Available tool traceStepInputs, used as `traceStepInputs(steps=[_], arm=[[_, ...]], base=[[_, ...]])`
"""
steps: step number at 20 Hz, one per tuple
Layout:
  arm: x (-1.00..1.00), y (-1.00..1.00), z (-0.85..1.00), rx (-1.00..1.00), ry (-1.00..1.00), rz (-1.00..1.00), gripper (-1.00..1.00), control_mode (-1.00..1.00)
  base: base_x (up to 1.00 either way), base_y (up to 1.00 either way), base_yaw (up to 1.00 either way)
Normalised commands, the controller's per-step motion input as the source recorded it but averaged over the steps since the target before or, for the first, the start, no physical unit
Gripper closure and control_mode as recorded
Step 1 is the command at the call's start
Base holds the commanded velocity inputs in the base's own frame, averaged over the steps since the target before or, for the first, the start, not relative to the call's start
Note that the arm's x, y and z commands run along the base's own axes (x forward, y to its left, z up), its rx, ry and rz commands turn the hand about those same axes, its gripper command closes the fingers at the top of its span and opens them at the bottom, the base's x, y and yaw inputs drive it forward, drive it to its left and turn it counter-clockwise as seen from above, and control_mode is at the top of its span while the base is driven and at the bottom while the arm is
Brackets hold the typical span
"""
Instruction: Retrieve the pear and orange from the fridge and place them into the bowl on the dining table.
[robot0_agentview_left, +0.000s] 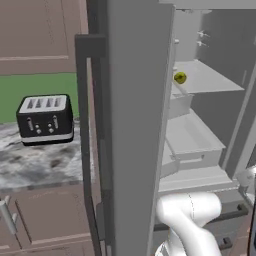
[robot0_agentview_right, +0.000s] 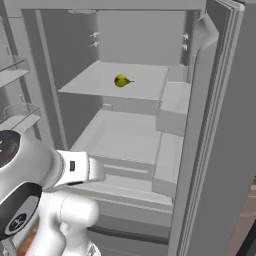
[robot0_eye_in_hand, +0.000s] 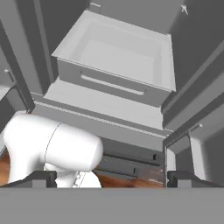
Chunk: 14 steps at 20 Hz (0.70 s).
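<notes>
In the left base view, the fridge (robot0_agentview_left: 135, 125) is standing with its door swung open, the smooth matte grey slab of the door edge running down the centre of the frame with a long dark vertical handle (robot0_agentview_left: 87, 135) beside it. The pear (robot0_agentview_left: 180, 77), a small roundish yellow-green fruit, is sitting on a flat pale shelf (robot0_agentview_left: 210, 80) in the upper right. At the left a boxy black toaster (robot0_agentview_left: 45, 119) with a light slotted top is resting on a grey-white marbled worktop (robot0_agentview_left: 40, 162). The glossy white rounded arm is rising at the lower right.

In the right base view, the pear (robot0_agentview_right: 121, 81) is lying near the middle of the upper shelf (robot0_agentview_right: 100, 82), in the upper centre of the frame, with a shallow rectangular drawer (robot0_agentview_right: 120, 137) below it. The arm is filling the lower left, well apart from the fruit and below it.

In the hand view, the claw (robot0_eye_in_hand: 111, 179) is holding its two dark tips spread wide at the bottom edge, pinching nothing. Above them, the open grey drawer (robot0_eye_in_hand: 118, 57) with a slotted front is occupying the upper half of the frame.
</notes>
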Motion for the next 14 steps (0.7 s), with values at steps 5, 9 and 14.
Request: traceStepInputs(steps=[5, 9, 14], arm=[[0.0, 0.0, 0.0, 0.0, 0.0, 0.0, -1.0, 1.0], [0.99, 0.07, 0.01, 0.0, 0.3, -0.01, -1.0, -1.0], [0.97, 0.0, 0.0, 0.0, 0.27, 0.22, -1.0, -1.0]], base=[[1.0, 0.2, -0.1], [0.0, 0.0, 0.0], [0.0, 0.0, 0.0]])
